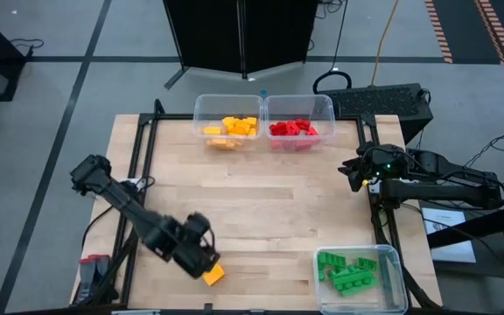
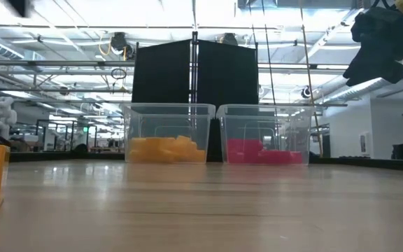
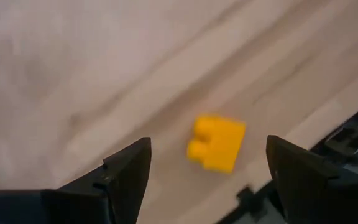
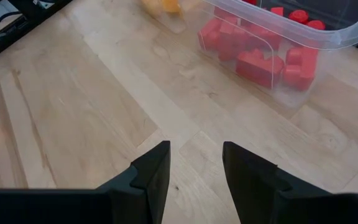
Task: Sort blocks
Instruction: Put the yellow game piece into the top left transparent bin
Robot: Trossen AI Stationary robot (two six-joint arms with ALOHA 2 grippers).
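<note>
High view: my left gripper hangs over the table's near edge, jaws spread, the last loose yellow block lying just beside them, untouched; yellow, red and green blocks already fill their bins; my right gripper waits, jaws apart and empty, at the right edge; a skewed descent could, I judge, nudge the block off the table.

text: none legible | labels: none | paper sheet beside table: print unreadable
</note>
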